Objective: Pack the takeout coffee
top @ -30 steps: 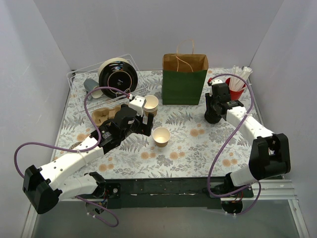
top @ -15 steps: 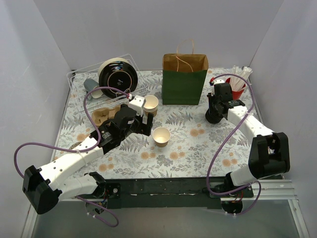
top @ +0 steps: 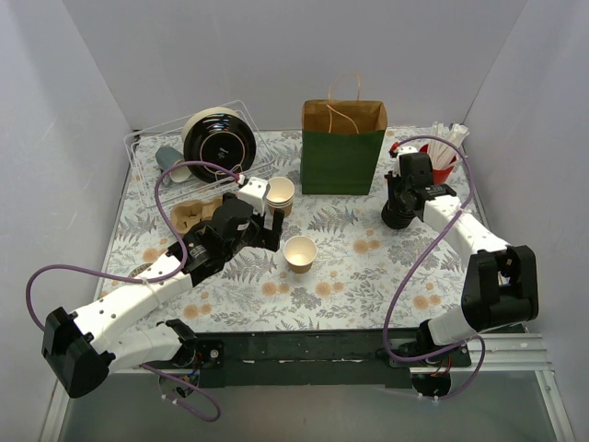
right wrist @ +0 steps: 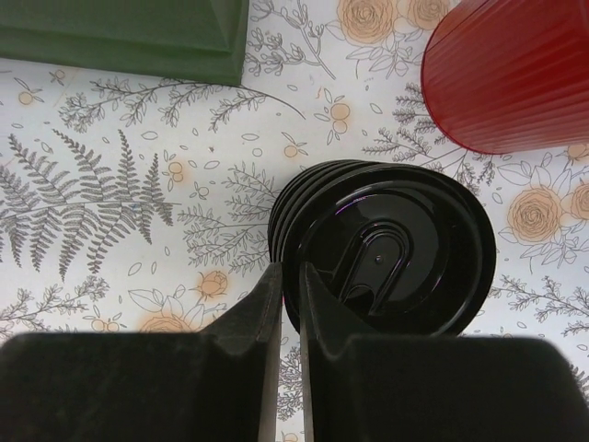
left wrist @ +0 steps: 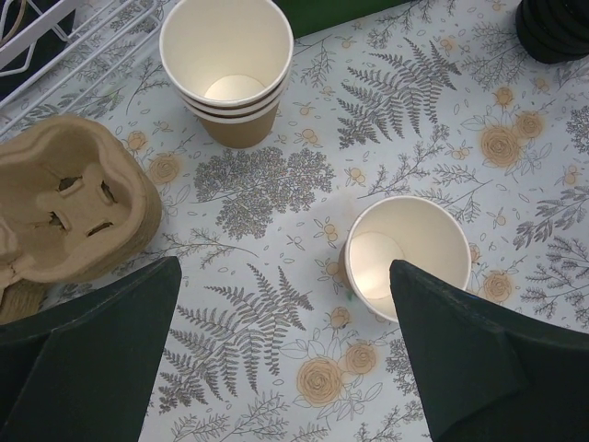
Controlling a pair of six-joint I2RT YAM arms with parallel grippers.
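Plainly, no lidded takeout coffee in view yet: only a lidless cup [top: 300,252] at mid-table, paper bag [top: 343,147] at its 1 o'clock. Lid stack [right wrist: 386,249] at the cup's 2 o'clock, red cup [right wrist: 515,74] just beside, at the stack's 1 o'clock. Right gripper [right wrist: 290,269] down to a thin slit at the stack's rim; cannot tell whether pinched. Take the top lid alone and lift straight up, clear of the red cup. Left gripper [left wrist: 285,267] wide and empty, at the cup's 9 o'clock.
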